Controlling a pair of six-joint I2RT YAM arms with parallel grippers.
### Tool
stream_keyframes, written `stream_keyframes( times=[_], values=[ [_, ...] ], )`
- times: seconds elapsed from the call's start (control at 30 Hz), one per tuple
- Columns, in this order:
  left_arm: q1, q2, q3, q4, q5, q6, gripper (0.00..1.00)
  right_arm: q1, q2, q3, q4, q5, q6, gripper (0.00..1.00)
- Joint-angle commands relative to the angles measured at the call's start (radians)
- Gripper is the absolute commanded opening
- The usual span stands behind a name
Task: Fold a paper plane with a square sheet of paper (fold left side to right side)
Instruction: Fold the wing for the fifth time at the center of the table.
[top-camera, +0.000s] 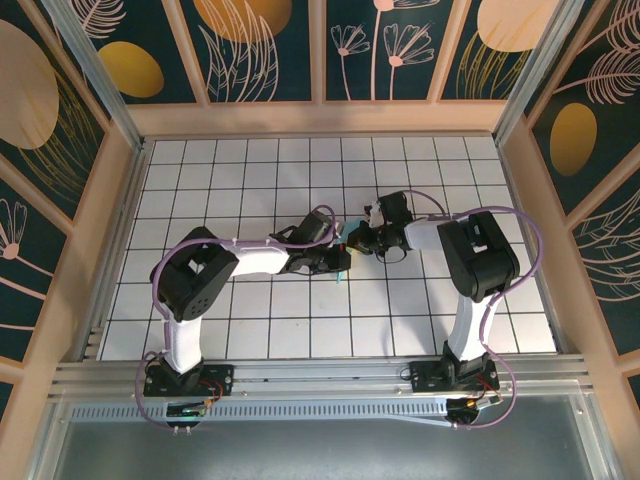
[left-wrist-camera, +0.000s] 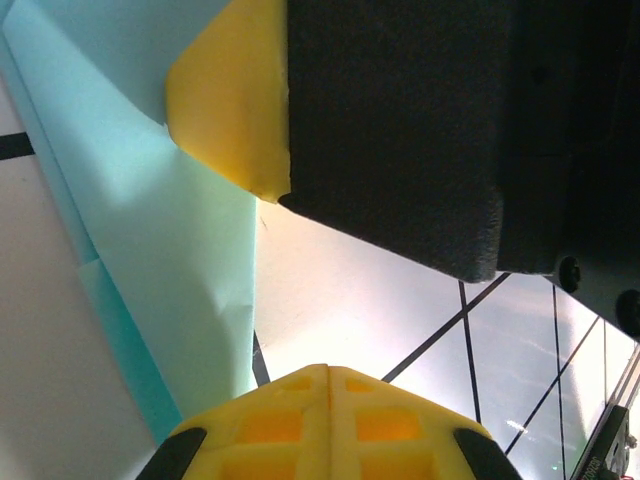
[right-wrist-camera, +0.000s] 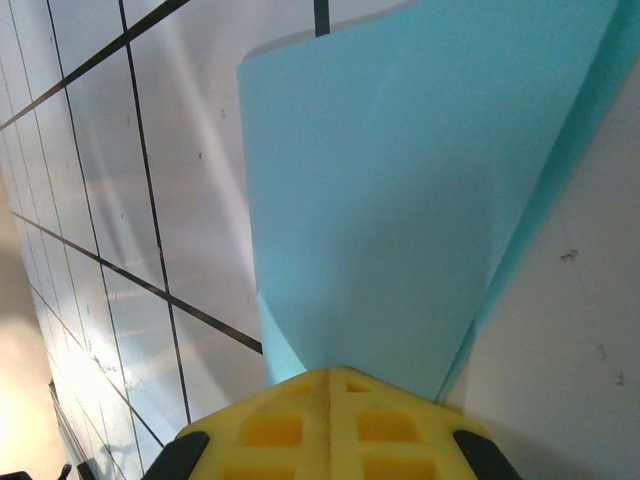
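The light-blue paper lies folded on the white grid table, with creased layers and a darker edge strip along its right side. My right gripper is shut, its yellow tips pinching the near end of the paper. In the left wrist view the paper runs along the left, and the right gripper's yellow fingertip holds it. My left gripper is shut and empty, just right of the paper's edge. From above, both grippers meet mid-table over a sliver of paper.
The white grid table is walled by wooden frames with patterned panels on three sides. A metal rail along the near edge carries both arm bases. Purple cables loop over each arm.
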Motion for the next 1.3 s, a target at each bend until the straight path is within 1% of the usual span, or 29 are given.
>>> stream_keyframes(
  times=[0.0, 1.27],
  values=[
    [0.001, 0.024, -0.003, 0.0, 0.009, 0.005, 0.03, 0.005, 0.065, -0.03, -0.07, 0.101, -0.034, 0.0],
    [0.001, 0.026, -0.052, -0.009, -0.017, 0.012, 0.02, 0.004, 0.081, -0.029, -0.078, 0.109, -0.035, 0.0]
  ],
)
